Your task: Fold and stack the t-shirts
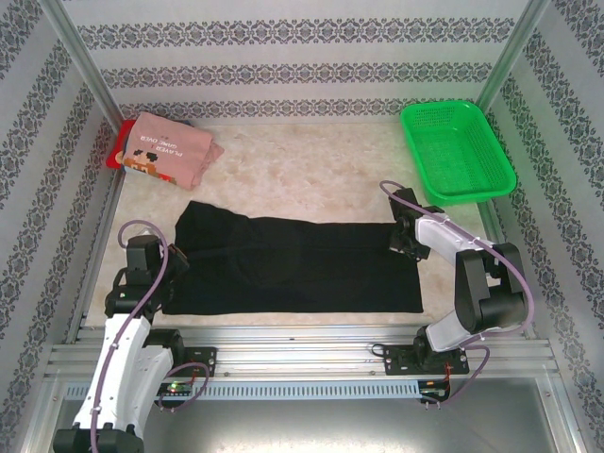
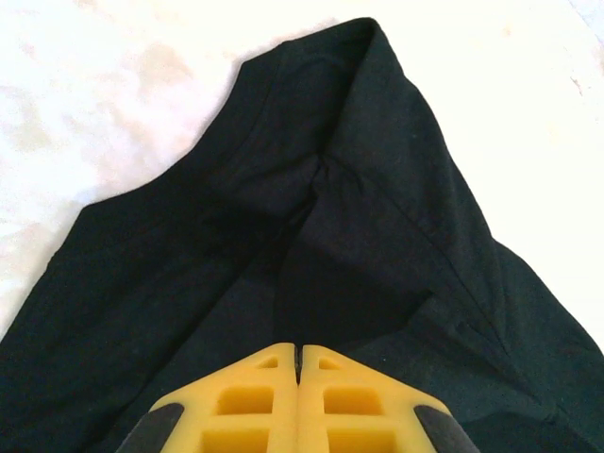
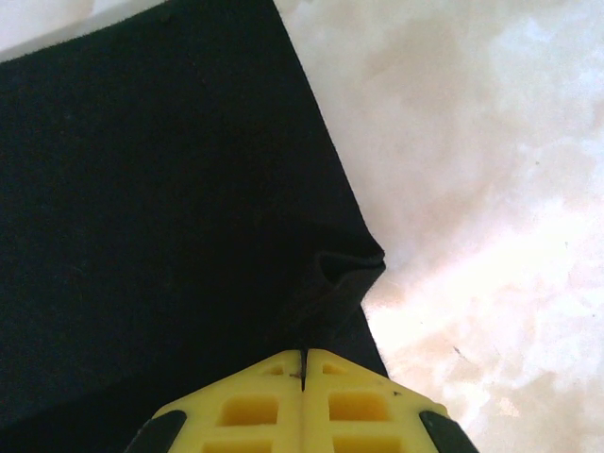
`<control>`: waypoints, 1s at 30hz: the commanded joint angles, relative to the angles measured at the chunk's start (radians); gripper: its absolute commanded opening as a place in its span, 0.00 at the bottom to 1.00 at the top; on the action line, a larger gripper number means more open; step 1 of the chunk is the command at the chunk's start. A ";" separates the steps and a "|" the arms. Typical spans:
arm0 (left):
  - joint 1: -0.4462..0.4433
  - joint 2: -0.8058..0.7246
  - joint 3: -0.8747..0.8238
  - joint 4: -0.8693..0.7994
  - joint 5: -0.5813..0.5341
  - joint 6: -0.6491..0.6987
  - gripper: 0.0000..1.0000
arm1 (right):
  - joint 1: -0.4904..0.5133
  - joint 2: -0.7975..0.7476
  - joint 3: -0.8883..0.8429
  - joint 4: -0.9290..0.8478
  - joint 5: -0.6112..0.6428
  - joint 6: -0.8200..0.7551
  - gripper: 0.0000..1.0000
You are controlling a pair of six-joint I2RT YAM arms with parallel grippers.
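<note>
1. Table [image 1: 311, 170]: pale mottled top, patterned panels around.
2. Black shirt [image 1: 293, 264]: spread flat across near middle, between both arms.
3. Green basket [image 1: 455, 151]: far right corner, well apart from shirts.
4. Pink shirt [image 1: 170, 151]: folded, far left corner; red shirt [image 1: 117, 151] peeking out at its left.
5. Left gripper [image 2: 299, 351]: clenched, hovering above black shirt's left end.
6. Right gripper [image 3: 304, 357]: clenched, pinching black shirt's right edge.

- A table [image 1: 321, 170] with a pale, marbled top is seen from above.
- A black t-shirt [image 1: 293, 264] is spread across its near half.
- A folded pink t-shirt [image 1: 175, 151] is laid over a red t-shirt [image 1: 117, 149] in the far left corner.
- A green basket [image 1: 457, 151] is set in the far right corner.
</note>
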 commanded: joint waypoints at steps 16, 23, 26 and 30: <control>0.013 -0.021 -0.059 -0.003 0.015 -0.043 0.00 | 0.013 -0.003 -0.049 -0.051 0.028 0.127 0.11; 0.012 -0.042 -0.080 -0.026 -0.007 -0.069 0.25 | 0.013 -0.028 -0.080 -0.062 0.020 0.184 0.26; 0.013 -0.050 -0.069 -0.047 -0.030 -0.076 0.42 | 0.013 -0.076 -0.090 -0.071 0.021 0.201 0.37; 0.012 -0.070 -0.022 -0.104 -0.075 -0.075 0.47 | 0.007 -0.166 -0.088 -0.099 0.043 0.207 0.41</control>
